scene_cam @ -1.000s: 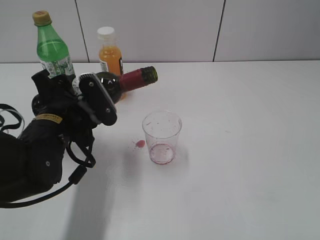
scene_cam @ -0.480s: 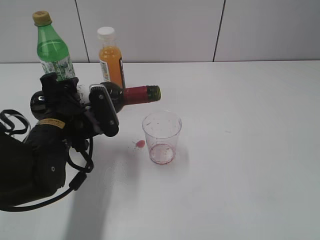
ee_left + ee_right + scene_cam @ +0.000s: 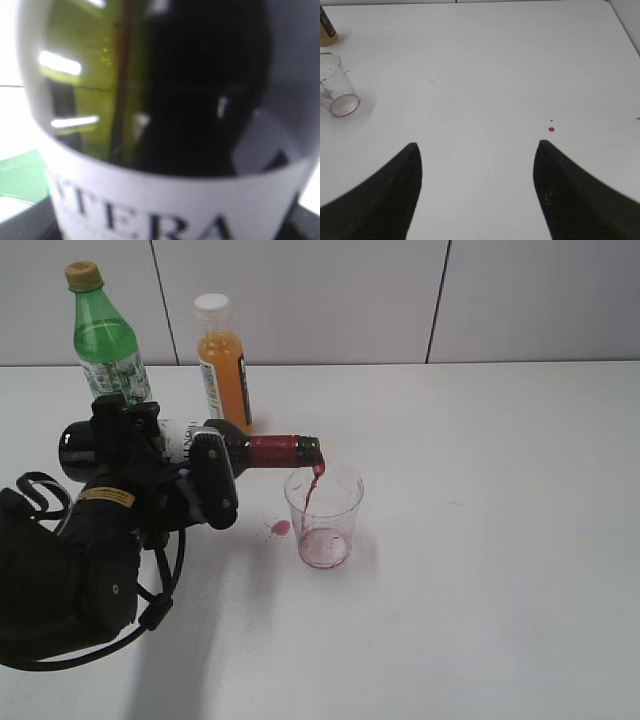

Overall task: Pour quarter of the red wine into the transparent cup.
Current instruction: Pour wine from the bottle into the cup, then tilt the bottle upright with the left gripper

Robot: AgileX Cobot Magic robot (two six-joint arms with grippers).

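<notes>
1. Dark red wine [image 3: 314,483] ran in a thin stream from the mouth of the wine bottle [image 3: 262,449] into the transparent cup [image 3: 324,513], just left of the frame's centre in the exterior view.
2. My left claw [image 3: 190,475] was clamped around the bottle's body, over its white label, and held the bottle lying roughly level with its foil neck pointing right and its mouth just over the cup's left rim.
3. My left wrist view was filled by the bottle [image 3: 165,120] at close range: green glass, a dark mass inside it, and the white label with large dark letters along the bottom of the frame.
4. The cup stood upright on the white desk [image 3: 500,540], with a shallow reddish pool in its bottom and specks on its wall.
5. A small red spill [image 3: 281,527] lay on the desk just left of the cup's base.
6. At the upper left of the exterior view a green soda bottle [image 3: 105,340] and an orange juice bottle [image 3: 224,360] stood upright near the wall, behind my left arm.
7. My right claw [image 3: 477,190] hung spread wide and held nothing, with its two dark fingers [image 3: 385,195] at the bottom of its wrist view over bare desk.
8. That view caught the cup [image 3: 336,85] at its left edge, well apart from the claw, and a few small red drops [image 3: 551,129] on the desk right of centre.
</notes>
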